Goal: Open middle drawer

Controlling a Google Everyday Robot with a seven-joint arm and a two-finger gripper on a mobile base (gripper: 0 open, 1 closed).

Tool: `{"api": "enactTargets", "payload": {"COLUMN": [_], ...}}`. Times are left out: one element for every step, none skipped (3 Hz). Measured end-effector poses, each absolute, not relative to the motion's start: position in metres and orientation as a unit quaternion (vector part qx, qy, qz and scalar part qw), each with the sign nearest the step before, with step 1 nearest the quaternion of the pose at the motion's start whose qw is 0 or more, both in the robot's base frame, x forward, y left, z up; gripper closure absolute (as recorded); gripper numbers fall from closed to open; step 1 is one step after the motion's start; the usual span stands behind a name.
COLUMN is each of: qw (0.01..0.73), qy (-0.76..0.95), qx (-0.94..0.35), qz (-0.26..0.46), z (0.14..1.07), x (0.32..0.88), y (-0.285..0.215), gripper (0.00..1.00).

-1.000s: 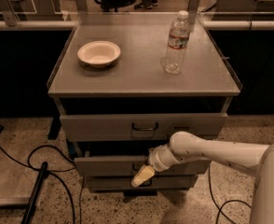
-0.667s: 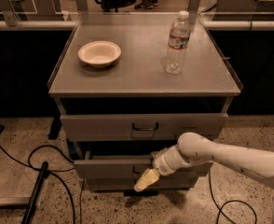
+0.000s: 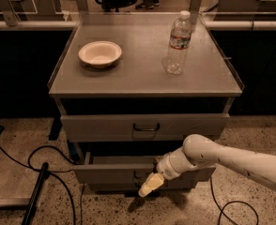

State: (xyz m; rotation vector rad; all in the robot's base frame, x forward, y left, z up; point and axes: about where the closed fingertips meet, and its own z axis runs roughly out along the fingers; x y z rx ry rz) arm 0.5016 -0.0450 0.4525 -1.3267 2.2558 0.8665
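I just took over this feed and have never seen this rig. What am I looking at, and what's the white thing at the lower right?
One camera looks down on a grey metal cabinet with drawers. The white tube is the robot's single arm. Its pale yellow gripper hangs at the front of the middle drawer, a low grey front standing slightly out. Whether it grips the handle, I cannot tell. On top stand a cream round bowl and a clear plastic water bottle.

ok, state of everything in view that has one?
middle drawer: partly pulled out
top drawer: looks closed
water bottle: upright, capped
bowl: upright, empty
gripper: low at the middle drawer's front
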Motion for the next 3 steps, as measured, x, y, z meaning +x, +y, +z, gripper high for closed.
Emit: {"api": "enactTargets", "payload": {"qw": [0.174, 0.151, 0.144], "qy": [0.81, 0.822, 0.828], "qx": [-0.478, -0.464, -0.454], "qz": [0.293, 0.293, 0.296], "z": [0.444, 0.449, 0.46], "x": [0.502, 0.473, 0.446], "y": [-0.049, -0.063, -0.07], "gripper": [0.0, 0.0, 0.0]}}
